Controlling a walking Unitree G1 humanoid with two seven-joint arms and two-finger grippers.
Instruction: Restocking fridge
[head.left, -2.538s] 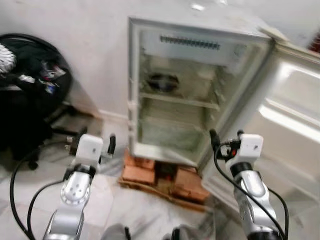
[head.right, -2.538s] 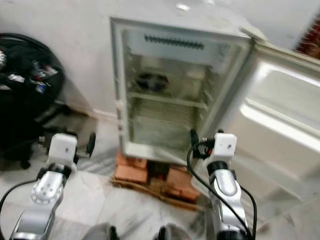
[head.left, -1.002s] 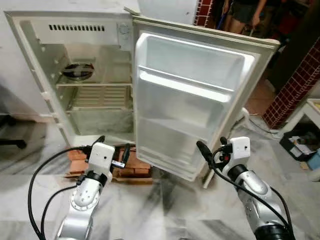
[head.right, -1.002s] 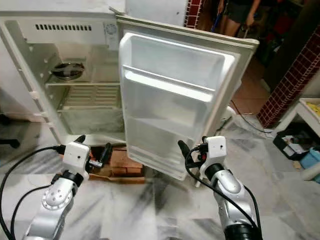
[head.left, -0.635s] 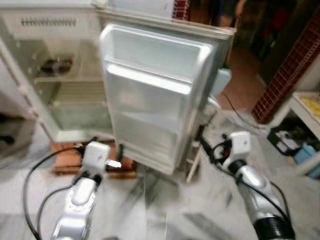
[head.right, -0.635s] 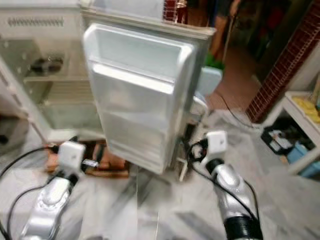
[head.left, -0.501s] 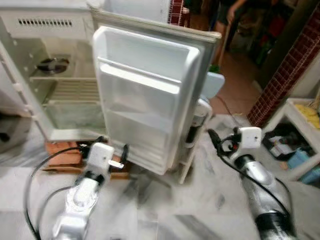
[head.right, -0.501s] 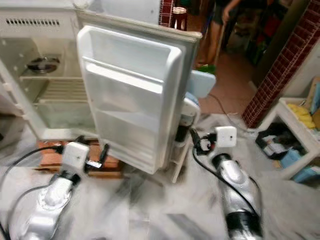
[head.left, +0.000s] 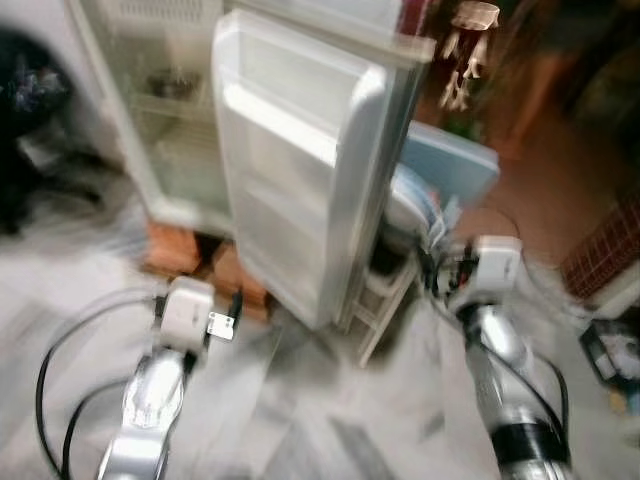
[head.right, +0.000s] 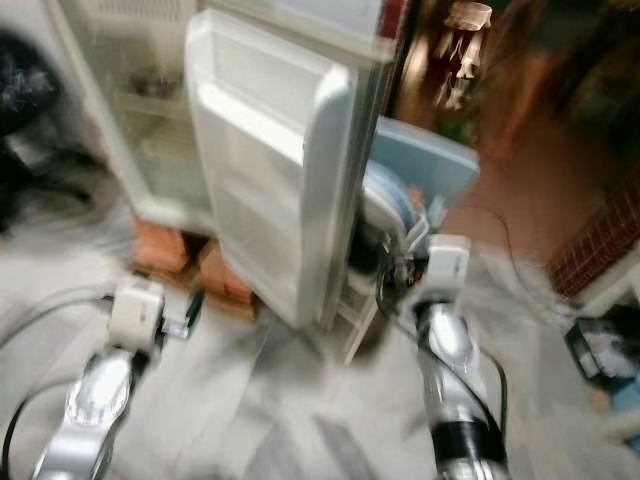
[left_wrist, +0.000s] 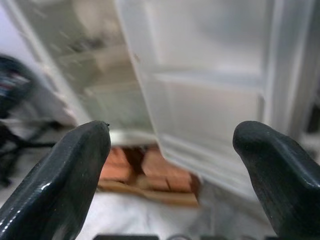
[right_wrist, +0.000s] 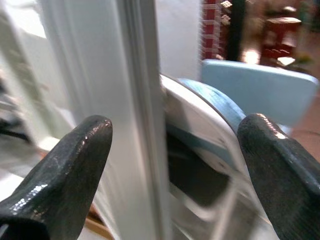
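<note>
Step in hand: we judge this as travel, not stocking. Views are blurred, both arms carry nothing, no goods in reach.
Left gripper (head.left: 225, 305): our fingers (left_wrist: 60, 185) spread apart, empty, well above the floor (head.left: 300, 420). Ahead of them, the bricks (head.left: 175, 250) under the fridge.
Fridge (head.left: 150, 110): ahead of the left fingers, cabinet open. One dark round item on an upper shelf, too blurred to name; lower shelves look bare.
Fridge door (head.left: 300, 170): swung wide, between the two sets of fingers. Door shelves look empty.
Right gripper (head.right: 395, 268): fingers (right_wrist: 60, 175) apart, empty, just past the door's outer edge. Beyond them, a pale blue object (right_wrist: 255, 90), kind unclear.
Next move: find the stock and bring it here; the door already stands open for loading.
</note>
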